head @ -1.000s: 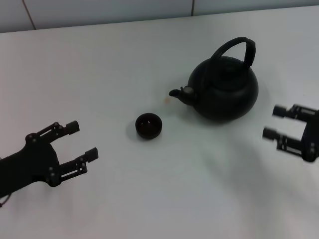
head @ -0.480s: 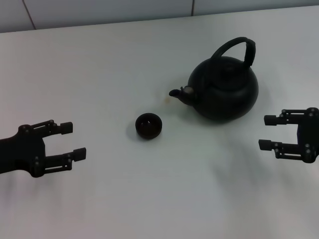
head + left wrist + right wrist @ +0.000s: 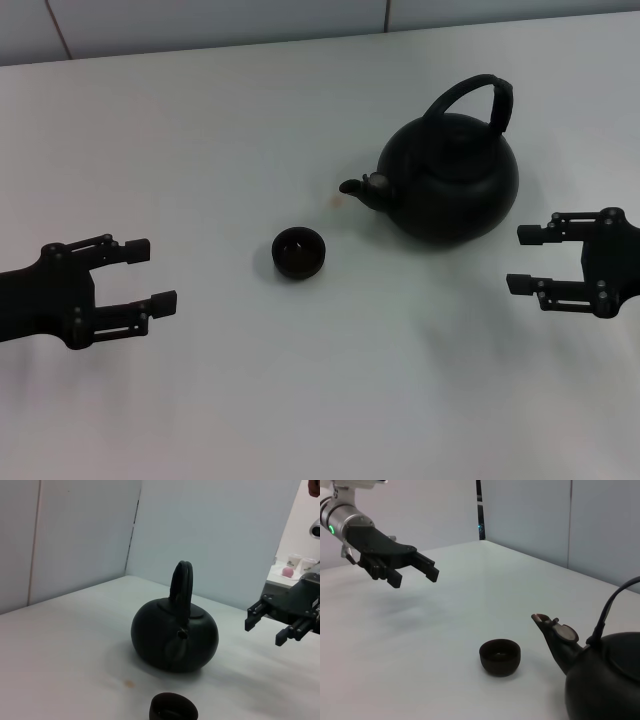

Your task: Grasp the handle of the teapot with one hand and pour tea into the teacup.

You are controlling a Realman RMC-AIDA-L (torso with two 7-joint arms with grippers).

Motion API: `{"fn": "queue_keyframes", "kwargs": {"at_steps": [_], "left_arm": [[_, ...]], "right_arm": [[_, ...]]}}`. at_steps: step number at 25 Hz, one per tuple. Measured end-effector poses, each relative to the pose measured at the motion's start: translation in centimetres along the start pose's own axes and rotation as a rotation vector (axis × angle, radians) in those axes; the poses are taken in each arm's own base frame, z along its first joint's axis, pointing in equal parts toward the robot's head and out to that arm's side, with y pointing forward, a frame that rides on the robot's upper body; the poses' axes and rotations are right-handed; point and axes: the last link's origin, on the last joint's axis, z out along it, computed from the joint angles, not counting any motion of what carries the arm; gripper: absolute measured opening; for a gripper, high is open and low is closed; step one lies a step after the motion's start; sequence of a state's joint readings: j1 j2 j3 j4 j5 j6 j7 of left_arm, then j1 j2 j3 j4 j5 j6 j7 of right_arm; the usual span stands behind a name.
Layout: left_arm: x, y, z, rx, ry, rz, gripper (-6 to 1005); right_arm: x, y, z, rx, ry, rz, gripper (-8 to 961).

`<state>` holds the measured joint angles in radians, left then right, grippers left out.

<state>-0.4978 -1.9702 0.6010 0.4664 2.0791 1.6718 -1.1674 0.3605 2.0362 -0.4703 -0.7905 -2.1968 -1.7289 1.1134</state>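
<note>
The matte-black teapot (image 3: pixel 450 185) stands on the white table (image 3: pixel 200 140) at the right, with its arched handle (image 3: pixel 470 92) upright and its spout toward the teacup (image 3: pixel 299 252). The small black teacup sits left of the spout. My right gripper (image 3: pixel 522 260) is open and empty, hovering just right of and nearer than the teapot. My left gripper (image 3: pixel 152 272) is open and empty, well left of the teacup. The left wrist view shows the teapot (image 3: pixel 175 640), handle (image 3: pixel 181 587), teacup (image 3: pixel 173 709) and right gripper (image 3: pixel 265 630). The right wrist view shows the teacup (image 3: pixel 500 656), teapot (image 3: pixel 607 685) and left gripper (image 3: pixel 416 579).
A grey panelled wall (image 3: pixel 200 25) runs along the table's far edge. A small brownish spot (image 3: pixel 335 200) marks the table near the spout. A shelf with small cups (image 3: pixel 295 562) stands beyond the table in the left wrist view.
My right gripper has shifted left, closer to the teapot, and levelled out. My left gripper has drawn back to the left and levelled. The teapot and teacup have not moved.
</note>
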Motion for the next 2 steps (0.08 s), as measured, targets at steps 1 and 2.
{"fn": "queue_keyframes", "kwargs": {"at_steps": [1,2], "left_arm": [[0.06,-0.02,0.06,-0.002,-0.001,0.001,801],[0.10,-0.04,0.08,-0.003,-0.002,0.002,801]], "right_arm": [[-0.02,-0.01,0.04,-0.001,0.000,-0.001,618],[-0.02,-0.01,0.08,-0.002,0.000,0.000,618]]}}
